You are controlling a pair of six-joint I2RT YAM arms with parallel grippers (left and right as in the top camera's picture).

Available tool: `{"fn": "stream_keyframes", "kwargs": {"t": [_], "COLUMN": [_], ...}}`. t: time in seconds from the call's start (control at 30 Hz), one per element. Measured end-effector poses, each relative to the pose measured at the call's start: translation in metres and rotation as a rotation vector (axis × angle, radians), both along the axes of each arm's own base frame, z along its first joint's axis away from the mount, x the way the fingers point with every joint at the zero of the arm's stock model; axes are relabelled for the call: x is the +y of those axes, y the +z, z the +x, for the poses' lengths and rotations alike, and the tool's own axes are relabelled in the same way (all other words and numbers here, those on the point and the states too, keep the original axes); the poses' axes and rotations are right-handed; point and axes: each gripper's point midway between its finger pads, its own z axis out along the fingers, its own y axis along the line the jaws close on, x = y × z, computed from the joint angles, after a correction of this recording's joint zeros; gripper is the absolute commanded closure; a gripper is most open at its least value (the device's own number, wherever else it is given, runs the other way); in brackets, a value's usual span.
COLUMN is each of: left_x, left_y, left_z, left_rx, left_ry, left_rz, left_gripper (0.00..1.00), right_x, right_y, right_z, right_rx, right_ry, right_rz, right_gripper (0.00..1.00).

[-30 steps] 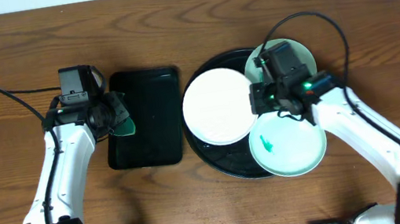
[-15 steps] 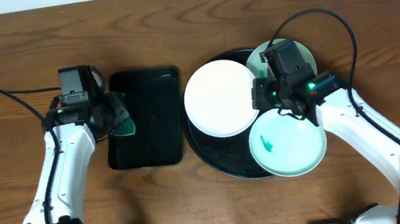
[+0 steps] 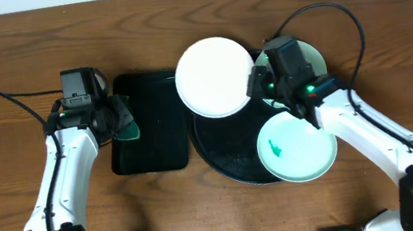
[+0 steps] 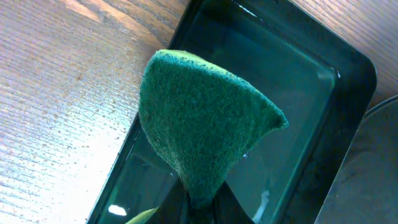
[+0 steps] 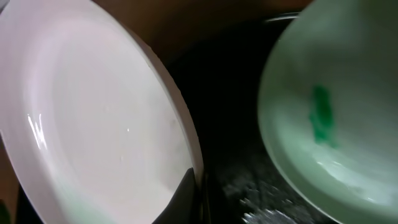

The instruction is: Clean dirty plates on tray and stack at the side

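Note:
My right gripper [image 3: 256, 86] is shut on the rim of the white plate [image 3: 213, 77] and holds it lifted over the far left edge of the round black tray [image 3: 229, 157]. The white plate fills the left of the right wrist view [image 5: 93, 124]. A mint plate with a teal smear [image 3: 297, 147] lies on the tray's near right and shows in the right wrist view [image 5: 336, 112]. The other mint plate [image 3: 314, 58] lies at the tray's far right, mostly hidden by my arm. My left gripper [image 3: 119, 119] is shut on a green sponge [image 4: 199, 127] over the rectangular tray.
A smaller rectangular black tray [image 3: 150, 124] lies left of the round tray; it shows under the sponge in the left wrist view [image 4: 298, 93]. A black cable [image 3: 19, 98] runs over the wood at far left. Bare wood table lies along the far edge and at both sides.
My right gripper has lifted the white plate and carried it away from the tray's middle toward the far left. The left arm and sponge have not moved.

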Motion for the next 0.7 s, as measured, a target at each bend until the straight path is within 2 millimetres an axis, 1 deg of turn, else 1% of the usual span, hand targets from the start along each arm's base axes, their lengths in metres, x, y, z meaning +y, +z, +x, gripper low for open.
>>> {"fn": "stream_keyframes", "kwargs": {"t": [0.1,0.2,0.3,0.4,0.53,0.63,0.7], "left_x": [0.0,0.0,0.0,0.0,0.0,0.001,0.005], "left_y": [0.0,0.0,0.0,0.0,0.0,0.0,0.0], "left_z": [0.0,0.0,0.0,0.0,0.0,0.0,0.0], "left_rx": [0.0,-0.001,-0.001,-0.001,-0.002,-0.001,0.0], "left_ry": [0.0,0.0,0.0,0.0,0.0,0.004,0.013], "left_rz": [0.0,0.001,0.001,0.001,0.001,0.007,0.024], "left_gripper": [0.92,0.92,0.92,0.92,0.92,0.92,0.92], "right_x": [0.013,0.025,0.041,0.057,0.079,0.094,0.102], "right_y": [-0.005,-0.015,-0.02,-0.015,0.002,0.011,0.015], "right_z": [0.002,0.003,0.012,0.028,0.049,0.058,0.059], "right_rx": [-0.002,0.022,0.046,0.041,-0.011,-0.067,-0.103], "right_ry": [0.001,0.007,0.018,0.019,0.028,0.048,0.064], "right_rz": [0.021,0.02,0.009,-0.006,-0.032,-0.077,-0.115], "right_gripper": [0.99,0.99,0.99,0.99,0.99,0.99,0.99]}}
